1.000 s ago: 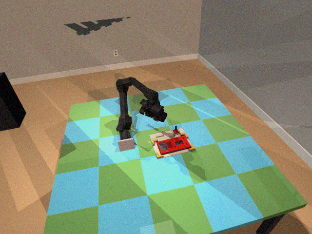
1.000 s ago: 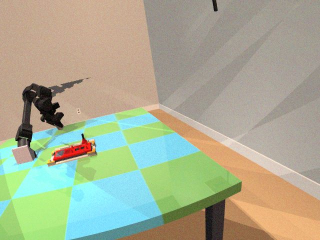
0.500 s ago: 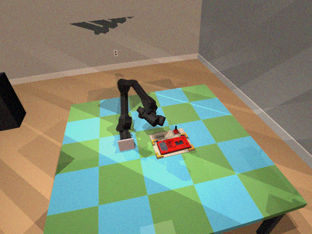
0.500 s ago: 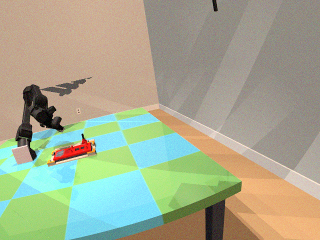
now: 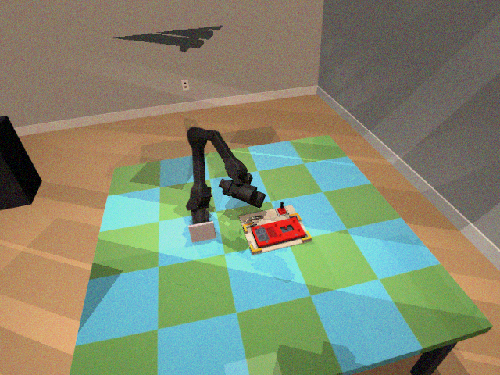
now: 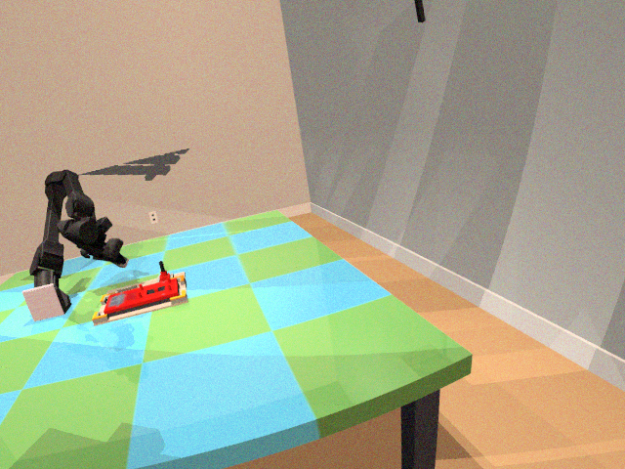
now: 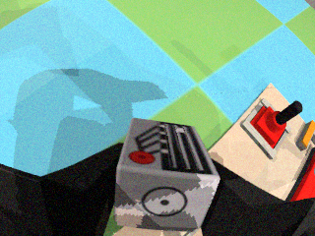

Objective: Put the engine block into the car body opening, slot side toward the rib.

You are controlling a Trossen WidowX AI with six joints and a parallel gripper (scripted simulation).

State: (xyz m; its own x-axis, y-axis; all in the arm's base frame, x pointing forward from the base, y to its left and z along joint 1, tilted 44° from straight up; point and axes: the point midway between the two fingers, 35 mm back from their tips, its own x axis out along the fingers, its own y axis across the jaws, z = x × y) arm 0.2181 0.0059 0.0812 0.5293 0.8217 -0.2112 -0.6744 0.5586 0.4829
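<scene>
Engine block held above the table

We find the gripper [image 5: 262, 201] [image 6: 124, 262] [image 7: 160, 156] partly open, clamped on the gray engine block [image 7: 164, 174], which is out of the opening; the red car body [image 5: 278, 233] [image 6: 141, 296] [image 7: 306, 184] lies on its beige board [image 5: 266, 218] [image 6: 145, 310] [image 7: 246, 152], right of the arm's base [image 5: 200, 216] [image 6: 46, 278].

worktop [image 5: 194, 291] [image 6: 212, 383]: checks of green and blue | car body [image 5: 278, 232] [image 6: 144, 296] [image 7: 307, 187]: red | board [image 5: 266, 218] [image 6: 139, 311] [image 7: 246, 157]: cream, its corners yellow | engine block [image 7: 167, 172]: grey, with black stripes, one red disc and one black ring | pincer [image 5: 242, 191] [image 6: 108, 249] [image 7: 160, 156]: black | lever [image 5: 281, 205] [image 6: 161, 267] [image 7: 289, 113]: black, its base red | floor [image 5: 40, 258] [image 6: 529, 408]: orange-brown
</scene>
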